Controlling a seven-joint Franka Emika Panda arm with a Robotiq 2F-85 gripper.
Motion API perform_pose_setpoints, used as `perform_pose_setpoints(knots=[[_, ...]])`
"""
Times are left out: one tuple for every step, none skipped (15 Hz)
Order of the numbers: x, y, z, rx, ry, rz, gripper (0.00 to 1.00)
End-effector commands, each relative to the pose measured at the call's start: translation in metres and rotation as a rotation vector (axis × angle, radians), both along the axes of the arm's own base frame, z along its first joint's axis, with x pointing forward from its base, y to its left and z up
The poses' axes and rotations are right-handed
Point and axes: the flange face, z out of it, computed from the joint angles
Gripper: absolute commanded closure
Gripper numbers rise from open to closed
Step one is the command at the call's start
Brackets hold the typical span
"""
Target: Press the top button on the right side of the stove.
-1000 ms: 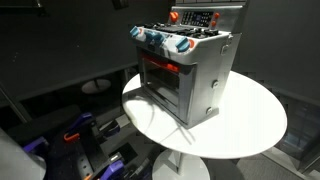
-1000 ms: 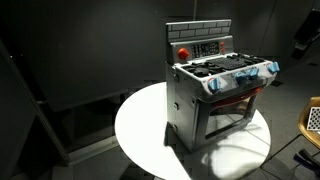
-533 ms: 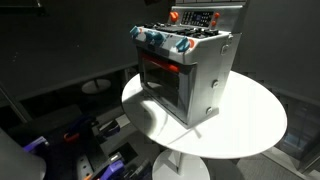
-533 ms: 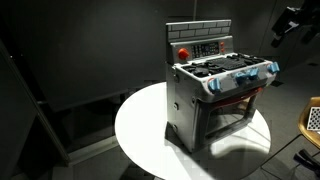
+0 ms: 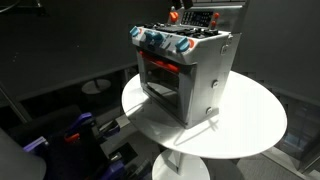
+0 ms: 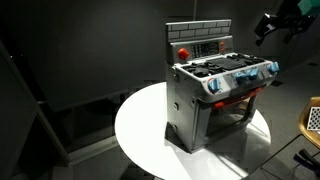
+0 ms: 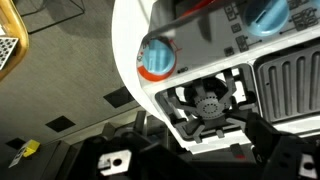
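Note:
The silver toy stove [image 5: 190, 75] stands on a round white table [image 5: 250, 125], and it also shows in the other exterior view [image 6: 210, 100]. Its oven window is dark, and blue-and-red knobs [image 5: 160, 40] line the front. The raised back panel [image 6: 205, 45] carries a round red button [image 6: 183, 52] and small buttons. My gripper [image 6: 268, 25] hangs in the air up and to the right of the stove, apart from it. In the wrist view the stove's burner [image 7: 208, 100] and a knob [image 7: 157, 58] show between my spread fingers [image 7: 205, 135]. The gripper is open and empty.
A yellow perforated object [image 6: 313, 120] sits at the right edge beyond the table. Blue and dark gear [image 5: 75, 135] lies on the floor beside the table. The surroundings are dark walls and floor.
My gripper has moved in from the right edge of an exterior view, up and leftward toward the stove's back panel. The stove has not moved.

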Motion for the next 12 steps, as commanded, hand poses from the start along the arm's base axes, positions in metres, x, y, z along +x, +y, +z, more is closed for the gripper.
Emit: perform_pose_setpoints(knots=[[0.023, -0.009, 0.006, 0.003, -0.01, -0.032, 0.0], [0.026, -0.009, 0.007, 0.01, -0.001, -0.03, 0.0], [0.014, -0.009, 0.0, 0.009, 0.002, -0.015, 0.0], [0.018, -0.01, 0.001, 0.013, 0.001, -0.015, 0.0], [0.02, -0.01, 0.001, 0.016, 0.001, -0.014, 0.0], [0.021, -0.01, 0.001, 0.017, 0.001, -0.014, 0.0], [0.021, -0.009, 0.001, 0.017, 0.001, -0.013, 0.0], [0.021, -0.009, 0.001, 0.017, 0.0, -0.013, 0.0], [0.021, -0.009, 0.002, 0.017, 0.0, -0.012, 0.0], [0.024, -0.011, 0.003, 0.01, -0.021, -0.033, 0.0], [0.028, -0.013, 0.003, 0.012, -0.038, -0.038, 0.0], [0.03, -0.015, 0.003, 0.011, -0.049, -0.049, 0.0]])
